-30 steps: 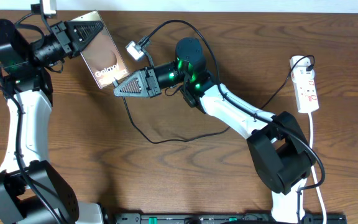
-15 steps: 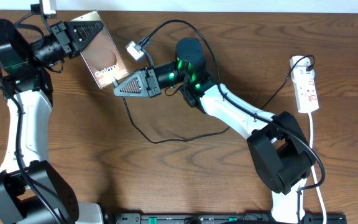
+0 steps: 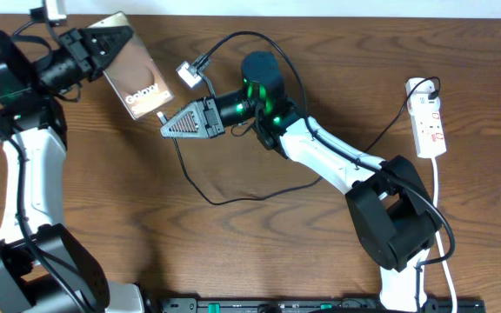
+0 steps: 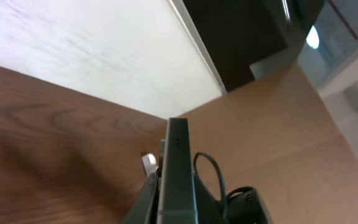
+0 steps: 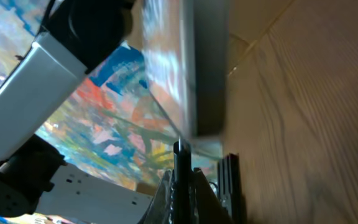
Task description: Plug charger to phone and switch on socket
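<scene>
Phone: your flat bronze-brown phone (image 3: 136, 83) is upper left, tilted, white lettering showing.
Left gripper (image 3: 110, 39): clamped on phone's top end.
Right gripper (image 3: 165, 127): pinching thin black charger cable (image 3: 224, 198), tip just under phone.
Socket: white plastic socket strip (image 3: 429, 122), far right, on wood-grain table (image 3: 259, 252).

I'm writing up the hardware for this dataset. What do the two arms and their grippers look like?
The left arm and right arm share white link shells between bulky black joint housings, with green lights glowing near the joints. The left gripper and right gripper are black, ribbed, triangular wedges. A small white camera module sits by each wrist, with black cabling.
</scene>
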`<state>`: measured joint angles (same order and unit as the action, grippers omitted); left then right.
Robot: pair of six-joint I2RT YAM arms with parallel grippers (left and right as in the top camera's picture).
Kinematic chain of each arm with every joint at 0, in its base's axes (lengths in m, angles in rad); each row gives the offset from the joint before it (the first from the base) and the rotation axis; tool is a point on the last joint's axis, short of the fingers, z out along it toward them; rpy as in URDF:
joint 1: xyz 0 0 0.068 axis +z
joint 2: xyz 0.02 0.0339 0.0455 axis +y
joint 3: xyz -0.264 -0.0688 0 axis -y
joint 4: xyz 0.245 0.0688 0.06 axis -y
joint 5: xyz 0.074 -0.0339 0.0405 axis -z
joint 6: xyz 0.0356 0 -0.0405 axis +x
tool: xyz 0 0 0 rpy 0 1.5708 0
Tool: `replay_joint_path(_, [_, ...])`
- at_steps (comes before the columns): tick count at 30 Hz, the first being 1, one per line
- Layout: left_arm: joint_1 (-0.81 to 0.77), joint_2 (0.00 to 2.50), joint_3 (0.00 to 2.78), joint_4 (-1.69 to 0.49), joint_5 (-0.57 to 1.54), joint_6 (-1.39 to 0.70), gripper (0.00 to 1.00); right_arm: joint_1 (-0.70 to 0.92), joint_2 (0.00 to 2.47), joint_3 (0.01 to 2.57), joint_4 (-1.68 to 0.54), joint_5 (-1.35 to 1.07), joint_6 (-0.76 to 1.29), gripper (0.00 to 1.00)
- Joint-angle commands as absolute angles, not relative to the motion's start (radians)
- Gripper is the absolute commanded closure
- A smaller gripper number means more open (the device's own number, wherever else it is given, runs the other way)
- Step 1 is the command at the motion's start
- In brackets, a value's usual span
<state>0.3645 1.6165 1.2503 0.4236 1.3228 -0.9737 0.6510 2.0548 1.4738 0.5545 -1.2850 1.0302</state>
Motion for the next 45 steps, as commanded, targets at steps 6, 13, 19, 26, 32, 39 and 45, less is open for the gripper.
replay_joint_path(6, [0.387,1.614,1.257,0.432,1.327,-1.012,0.93,0.649,2.048,1.489,0.585,-1.274,0.997,0.99])
replay_joint_path(13, [0.38,1.614,1.257,0.432,1.328,-1.011,0.93,0.661,2.048,1.489,0.588,-1.266,0.998,0.99])
replay_joint_path(19, [0.362,1.614,1.257,0.432,1.332,-1.007,0.93,0.67,2.048,1.489,0.633,-1.263,1.034,0.99])
replay_joint_path(26, [0.35,1.614,1.257,0.433,1.336,-1.007,0.93,0.667,2.048,1.489,0.648,-1.263,1.04,0.99])
replay_joint_path(32, [0.35,1.614,1.257,0.432,1.34,-1.007,0.93,0.654,2.048,1.489,0.646,-1.268,1.039,0.99])
replay_joint_path(39, [0.35,1.614,1.257,0.432,1.338,-1.007,0.93,0.649,2.048,1.489,0.635,-1.277,1.039,0.99])
replay_joint_path(45, [0.35,1.614,1.257,0.432,1.338,-1.008,0.93,0.649,2.048,1.489,0.635,-1.277,1.039,0.99])
